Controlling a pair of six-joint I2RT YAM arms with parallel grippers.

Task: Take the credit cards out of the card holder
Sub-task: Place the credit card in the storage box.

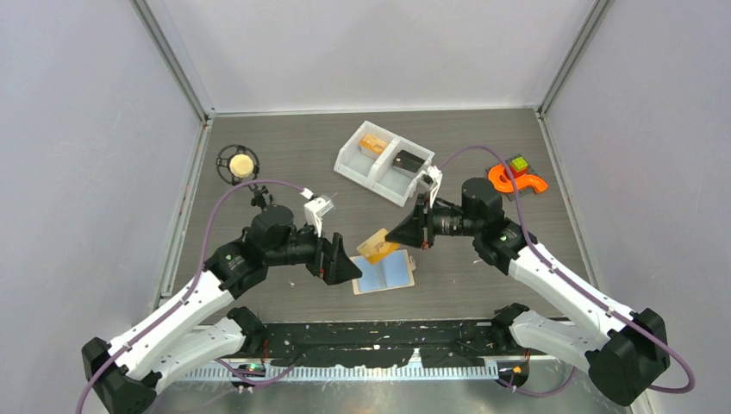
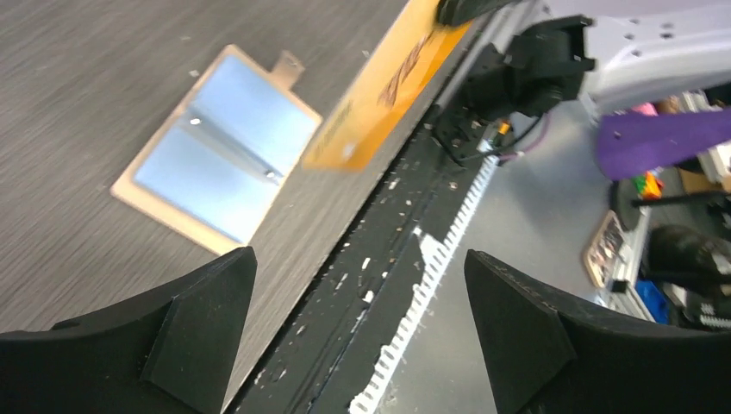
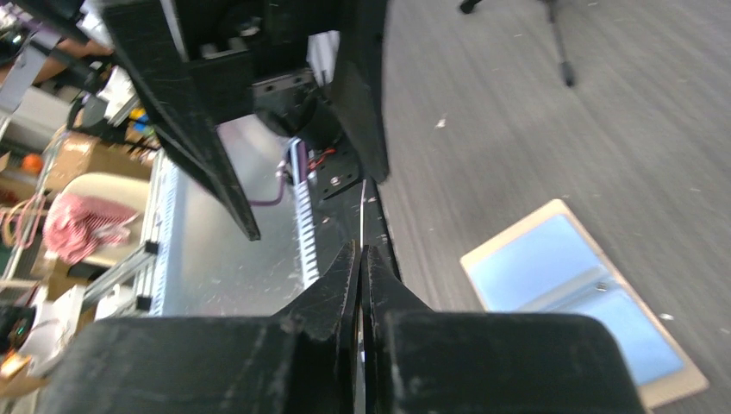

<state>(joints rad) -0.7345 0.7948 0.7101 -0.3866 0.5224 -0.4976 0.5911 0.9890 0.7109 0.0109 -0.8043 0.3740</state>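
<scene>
The right gripper [image 1: 392,234] pinches an orange card [image 1: 377,247] by one edge, held over the open wallet [image 1: 385,272], which lies flat on the table [image 1: 284,172], blue lining up. The left gripper [image 1: 352,269] stands spread wide just beside the wallet, holding nothing

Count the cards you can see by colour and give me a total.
Orange: 2, the held orange card pinched in the right gripper and the binned orange card in the white bin.
Dark: 1, the dark card in the bin's other compartment.
Total: 3.
</scene>
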